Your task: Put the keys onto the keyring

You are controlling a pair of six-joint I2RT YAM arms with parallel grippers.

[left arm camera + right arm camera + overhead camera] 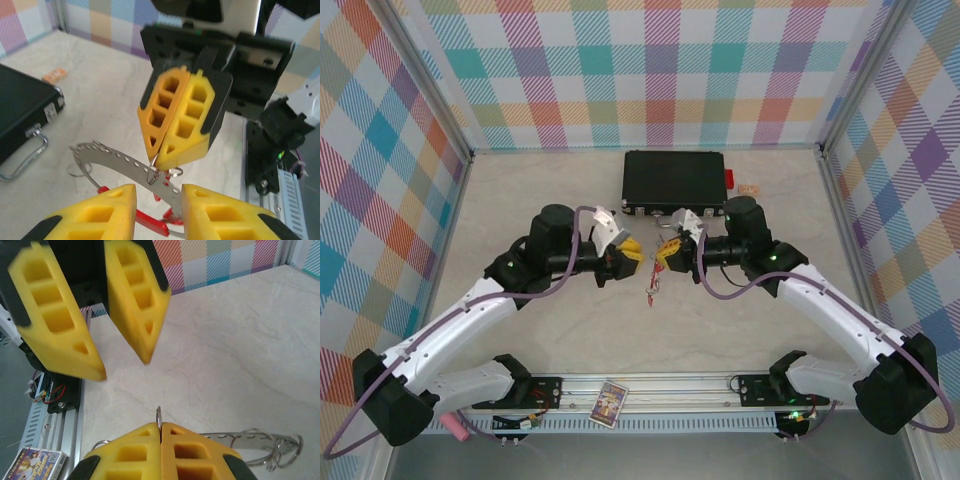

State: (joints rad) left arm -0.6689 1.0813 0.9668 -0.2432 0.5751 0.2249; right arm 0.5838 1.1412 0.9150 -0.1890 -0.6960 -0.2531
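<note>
Starting big: the desk (560, 330) is bare marble-look, and the black case (675, 180) sits just behind the two claws, not involved right now.

Both arms meet in mid-air over the middle, claws nose to nose. My guess is that's the whole idea: one holds the work up off the desk so it hangs free, and the other gets room to come in and thread.

The right claw (160, 427) is pressed fully together, pinching the keyring (120, 160) by a small wire clip (158, 415) poking out of its tips. The rest of the silvery band curves away under and to the side of it.

The left claw (158, 190) is partly open, holding nothing, tips just in front of the right claw's and either side of the band.

The keys (653, 285) look to be dangling just below the right claw, red bits and all. Can't tell how many are actually on.
</note>
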